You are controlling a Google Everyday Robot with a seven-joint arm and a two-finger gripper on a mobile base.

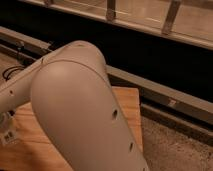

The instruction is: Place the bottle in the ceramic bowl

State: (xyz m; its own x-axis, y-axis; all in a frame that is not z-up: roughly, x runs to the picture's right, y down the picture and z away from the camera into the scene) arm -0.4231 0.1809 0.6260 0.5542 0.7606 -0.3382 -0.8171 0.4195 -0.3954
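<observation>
My arm's big pale elbow link (pixel 85 110) fills the middle of the camera view and blocks most of the wooden table (pixel 127 107). A thinner arm segment (pixel 15 95) runs off to the left edge. The gripper is out of view past that edge or behind the arm, and it is shut; whether it holds anything does not show. A small pale piece with dark marks (pixel 6 132) peeks out at the lower left under the arm; I cannot tell what it is. The bottle and the ceramic bowl are hidden.
A dark wall with a metal rail (pixel 165 92) runs behind the table, and a glass railing (pixel 150 15) stands above it. Speckled floor (pixel 175 145) lies to the right of the table. Black cables (pixel 11 72) sit at the far left.
</observation>
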